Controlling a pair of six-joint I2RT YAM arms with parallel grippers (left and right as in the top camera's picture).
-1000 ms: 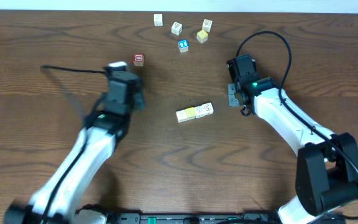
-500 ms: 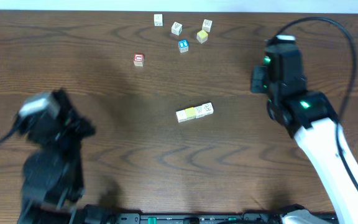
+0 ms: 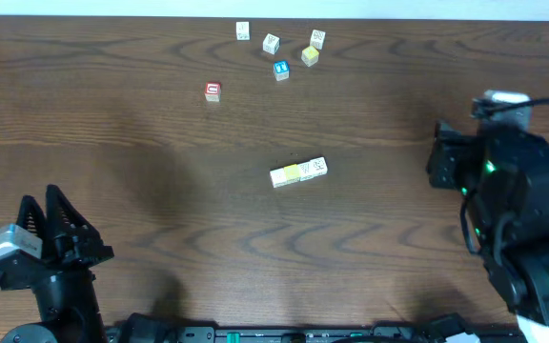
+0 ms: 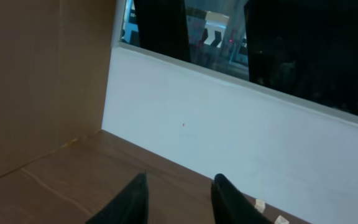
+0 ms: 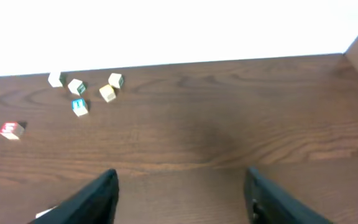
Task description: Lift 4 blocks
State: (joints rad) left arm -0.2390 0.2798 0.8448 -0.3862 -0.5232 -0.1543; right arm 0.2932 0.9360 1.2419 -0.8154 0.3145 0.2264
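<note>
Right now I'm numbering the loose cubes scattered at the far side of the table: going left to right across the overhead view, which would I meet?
red-faced cube → leftmost white cube → second white cube → blue-faced cube → pale yellow cube → rightmost white cube

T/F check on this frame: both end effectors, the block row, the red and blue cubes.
1. The row of blocks lies on the table, touched by neither end effector. True.
2. The right end effector is shut. False: its fingers stand wide apart, with nothing between them.
3. The red-faced cube is part of the row. False: it sits alone, apart from the row.
4. The blue-faced cube lies beyond the row, toward the table's far edge. True.
5. The left end effector grips a block. False: it is open and empty.
</note>
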